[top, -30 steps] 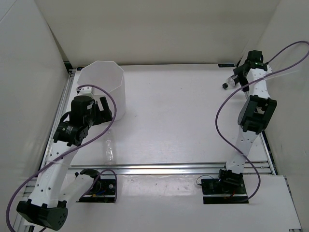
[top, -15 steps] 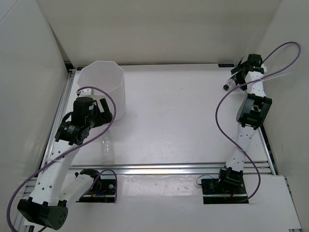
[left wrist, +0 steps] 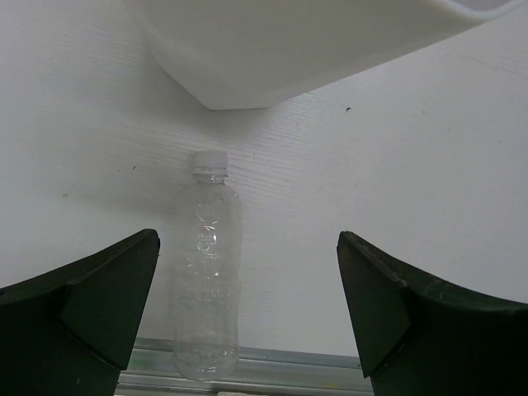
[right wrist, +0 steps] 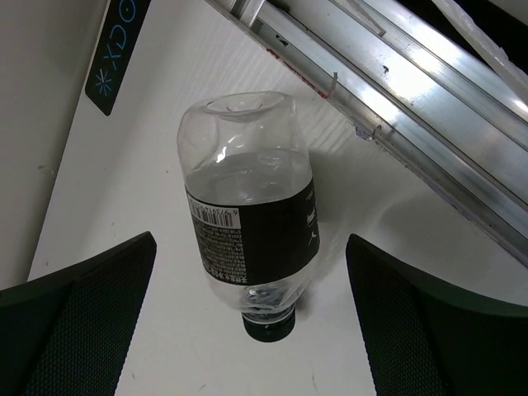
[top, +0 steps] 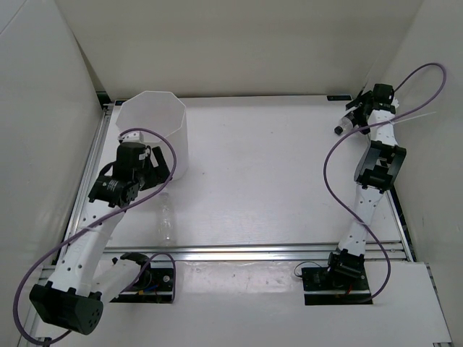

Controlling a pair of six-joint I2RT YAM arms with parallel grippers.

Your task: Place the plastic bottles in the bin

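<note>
— Lowered slightly is the left gripper (left wrist: 247,247). Jaws?
— Both are held apart, the right gripper's (right wrist: 252,239) too. The white-capped bottle (left wrist: 208,280) is seen at the bin's 6 o'clock; the black-capped bottle (right wrist: 252,223) lies at the table's (top: 275,181) 2 o'clock.

The bin (left wrist: 289,49) runs off the left wrist view's top.

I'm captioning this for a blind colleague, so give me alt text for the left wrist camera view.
A clear bottle with a white cap lies on the white table, framed between the open jaws but untouched. Its cap points at the base of the white bin beyond.
</note>
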